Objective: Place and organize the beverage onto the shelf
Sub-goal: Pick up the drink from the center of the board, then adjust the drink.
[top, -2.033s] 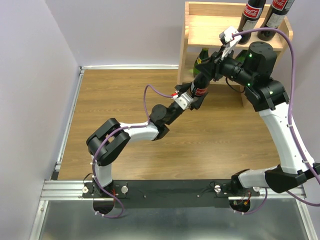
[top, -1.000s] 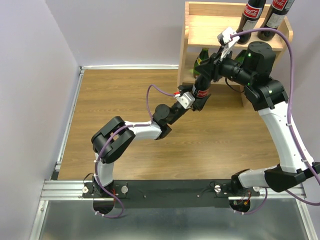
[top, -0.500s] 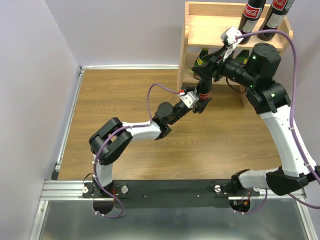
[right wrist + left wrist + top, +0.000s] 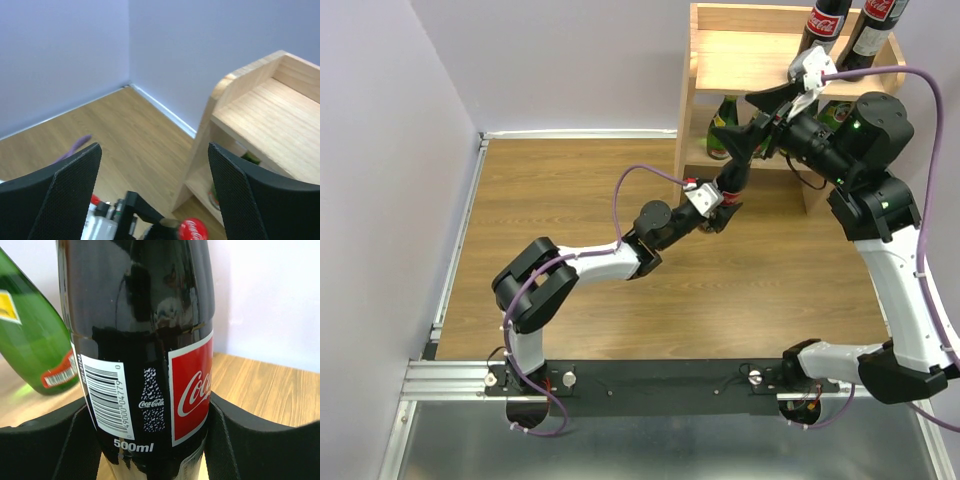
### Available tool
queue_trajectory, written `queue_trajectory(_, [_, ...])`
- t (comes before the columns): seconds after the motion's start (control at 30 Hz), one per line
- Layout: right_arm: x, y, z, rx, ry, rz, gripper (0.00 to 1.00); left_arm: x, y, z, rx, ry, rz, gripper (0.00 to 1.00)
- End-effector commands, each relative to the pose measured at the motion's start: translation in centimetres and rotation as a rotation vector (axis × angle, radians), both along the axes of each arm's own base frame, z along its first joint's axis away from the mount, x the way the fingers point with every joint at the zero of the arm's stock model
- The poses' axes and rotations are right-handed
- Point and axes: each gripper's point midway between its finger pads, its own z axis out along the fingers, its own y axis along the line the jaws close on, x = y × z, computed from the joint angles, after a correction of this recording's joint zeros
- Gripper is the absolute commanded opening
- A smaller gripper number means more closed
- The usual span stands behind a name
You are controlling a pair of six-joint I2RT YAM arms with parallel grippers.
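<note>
At the wooden table point(image 4: 570, 200), seen from above, the left gripper point(image 4: 725, 195) is clamped around the lower body of a dark cola bottle point(image 4: 734, 178) just in front of the shelf point(image 4: 740, 50). Whether the bottle's base touches the table is hard to tell from here. The right gripper point(image 4: 752, 118) hangs close by the bottle's top, its jaws spread wide with nothing between them. Two more cola bottles point(image 4: 823, 28) stand at the right end of the shelf's top board, and green bottles point(image 4: 723, 118) stand on the lower tier. At the left wrist, black fingers point(image 4: 45, 440) press both sides of the cola bottle, its red label facing the camera. A green bottle shows behind it on the left. At the right wrist, the fingers point(image 4: 65, 195) stand far apart, framing a corner of the shelf, with the bottle's red cap point(image 4: 192, 231) low in view.
</note>
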Motion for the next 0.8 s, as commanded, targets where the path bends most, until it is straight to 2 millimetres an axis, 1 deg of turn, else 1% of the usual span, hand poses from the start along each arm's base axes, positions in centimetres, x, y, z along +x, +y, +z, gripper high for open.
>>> queue_trajectory(0.0, [0.7, -3.7, 3.6, 0.042, -0.079, -0.21, 0.96, -3.9, 4.3, 16.2, -0.368, -0.28, -0.015, 0.0])
queue_trajectory(0.03, [1.0, -5.0, 4.2, 0.057, -0.086, -0.28, 0.97, -4.0, 4.5, 16.5, -0.376, -0.283, -0.015, 0.0])
queue_trajectory(0.07, [0.6, -6.0, 5.5, 0.077, -0.11, -0.316, 0.98, -4.1, 4.7, 16.9, -0.382, -0.287, -0.014, 0.0])
queue_trajectory(0.13, [0.4, -8.0, 6.5, 0.092, -0.13, -0.404, 0.99, -4.3, 5.0, 17.8, -0.396, -0.291, -0.013, 0.0])
queue_trajectory(0.2, [-0.6, -9.8, 8.0, 0.101, -0.167, -0.464, 1.0, -4.3, 5.1, 18.4, -0.397, -0.289, -0.011, 0.0])
queue_trajectory(0.23, [-0.6, -11.3, 8.4, 0.113, -0.174, -0.537, 1.0, -4.3, 5.2, 19.0, -0.404, -0.293, -0.009, 0.0])
queue_trajectory(0.27, [-1.0, -12.3, 8.9, 0.118, -0.187, -0.573, 1.0, -4.3, 5.3, 19.5, -0.408, -0.292, -0.003, 0.0])
queue_trajectory(0.3, [-1.6, -13.2, 9.4, 0.118, -0.207, -0.607, 1.0, -4.2, 5.2, 19.6, -0.399, -0.285, -0.002, 0.0])
queue_trajectory(0.33, [-1.9, -14.4, 9.7, 0.124, -0.212, -0.661, 1.0, -4.2, 5.3, 20.4, -0.406, -0.291, 0.002, 0.0])
queue_trajectory(0.37, [-2.2, -15.3, 9.8, 0.121, -0.222, -0.697, 1.0, -4.2, 5.5, 20.9, -0.409, -0.289, 0.006, 0.0])
queue_trajectory(0.4, [-2.9, -16.2, 10.1, 0.113, -0.238, -0.727, 1.0, -4.1, 5.4, 21.1, -0.402, -0.282, 0.008, 0.0])
queue_trajectory(0.47, [-2.7, -17.4, 9.3, 0.092, -0.23, -0.79, 1.0, -4.1, 5.6, 22.5, -0.414, -0.29, 0.012, 0.0])
queue_trajectory(0.5, [-2.8, -17.7, 8.9, 0.076, -0.23, -0.805, 1.0, -4.0, 5.4, 22.6, -0.403, -0.28, 0.014, 0.0])
queue_trajectory(0.53, [-2.5, -17.9, 7.6, 0.05, -0.208, -0.821, 1.0, -4.0, 5.6, 23.8, -0.416, -0.287, 0.016, 0.0])
queue_trajectory(0.6, [-2.3, -18.2, 6.2, 0.015, -0.196, -0.838, 1.0, -3.8, 5.5, 24.4, -0.405, -0.275, 0.021, 0.0])
queue_trajectory(0.63, [-2.0, -18.4, 5.3, -0.003, -0.185, -0.849, 1.0, -3.9, 5.7, 25.5, -0.42, -0.285, 0.022, 0.0])
queue_trajectory(0.67, [-1.7, -18.8, 3.5, -0.033, -0.158, -0.873, 1.0, -3.8, 5.7, 25.8, -0.414, -0.276, 0.029, 0.0])
queue_trajectory(0.7, [-1.4, -19.0, 2.6, -0.053, -0.149, -0.883, 1.0, -3.8, 5.8, 26.3, -0.414, -0.275, 0.03, 0.0])
queue_trajectory(0.73, [-1.4, -19.3, 1.8, -0.066, -0.138, -0.895, 1.0, -3.9, 6.1, 27.7, -0.43, -0.288, 0.036, 0.0])
queue_trajectory(0.77, [-1.0, -19.3, -0.4, -0.099, -0.105, -0.898, 1.0, -3.8, 6.1, 28.1, -0.431, -0.284, 0.043, 0.0])
